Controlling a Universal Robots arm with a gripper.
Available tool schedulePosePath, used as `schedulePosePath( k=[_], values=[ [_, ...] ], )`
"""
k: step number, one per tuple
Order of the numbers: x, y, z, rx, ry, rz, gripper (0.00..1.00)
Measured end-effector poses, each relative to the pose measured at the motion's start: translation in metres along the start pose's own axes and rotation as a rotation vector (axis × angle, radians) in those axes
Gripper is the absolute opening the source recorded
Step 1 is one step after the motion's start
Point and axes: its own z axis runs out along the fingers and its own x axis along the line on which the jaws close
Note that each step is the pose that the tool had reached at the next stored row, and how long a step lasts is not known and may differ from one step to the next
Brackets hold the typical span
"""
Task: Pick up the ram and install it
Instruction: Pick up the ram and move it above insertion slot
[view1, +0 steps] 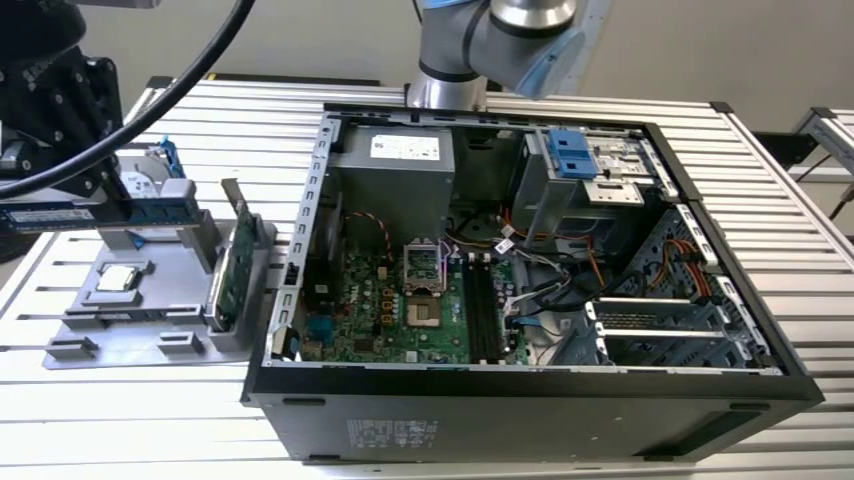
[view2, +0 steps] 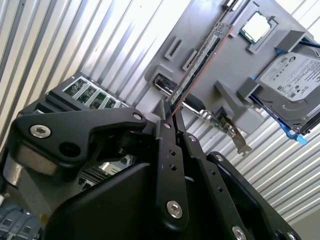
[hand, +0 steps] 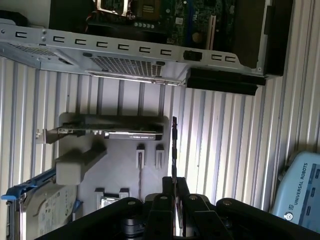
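Jaws clamped on ram (view2: 200, 62)
Held near its middle, clear of the tray (hand: 120, 170), likely so its contact edge is left free.

My gripper (view2: 172, 125): matt black links, glossy steel screw heads. The ram (view2: 200, 60): dark board, copper-toned edge. Table (view1: 240, 110): ribbed bare metal. Tray (view1: 134, 325): matt grey plastic. Hard drive (view2: 292, 82): silver metal, pale label.
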Motion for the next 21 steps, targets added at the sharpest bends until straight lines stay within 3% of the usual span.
schedulePosePath(
  k=[21],
  values=[
    [-0.0021,0.0312,0.0005,0.0007,-0.0001,0.0,0.0]
  ],
)
